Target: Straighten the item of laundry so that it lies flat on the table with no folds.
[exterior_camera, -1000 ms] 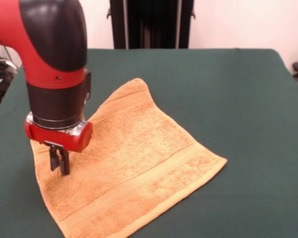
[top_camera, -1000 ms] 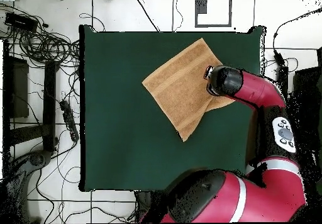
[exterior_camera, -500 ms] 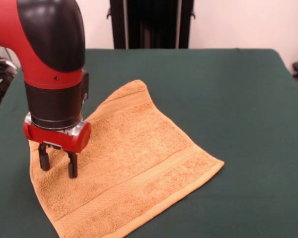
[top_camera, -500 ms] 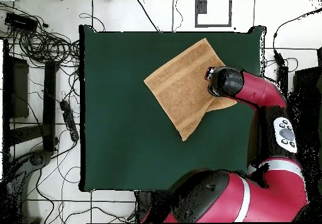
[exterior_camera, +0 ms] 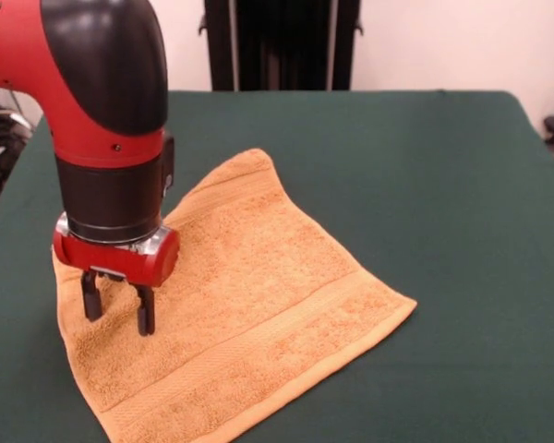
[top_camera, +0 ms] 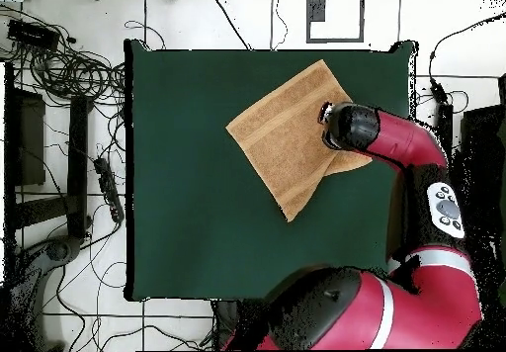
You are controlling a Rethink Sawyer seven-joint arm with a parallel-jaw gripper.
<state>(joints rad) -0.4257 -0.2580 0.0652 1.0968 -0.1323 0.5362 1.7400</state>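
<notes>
Tool: my tool [exterior_camera: 118, 314] is standing open, its two fingers [exterior_camera: 145, 314] apart and holding nothing. It is pointing straight down.
Towel: the towel [exterior_camera: 249, 295] is lying spread out on the green surface [exterior_camera: 443, 185], turned like a diamond. In the view from above, the towel [top_camera: 287, 135] is sitting near the surface's [top_camera: 198, 220] top right corner.
Tool and towel: my tool is hanging just over the towel's corner nearest my arm. The rest of the towel is stretching away from my tool toward the middle of the surface.
Folds: I am seeing one by the corner near my arm. I am guessing the job is nearly done.
Next: I am thinking of pinching this corner and tugging it outward.
</notes>
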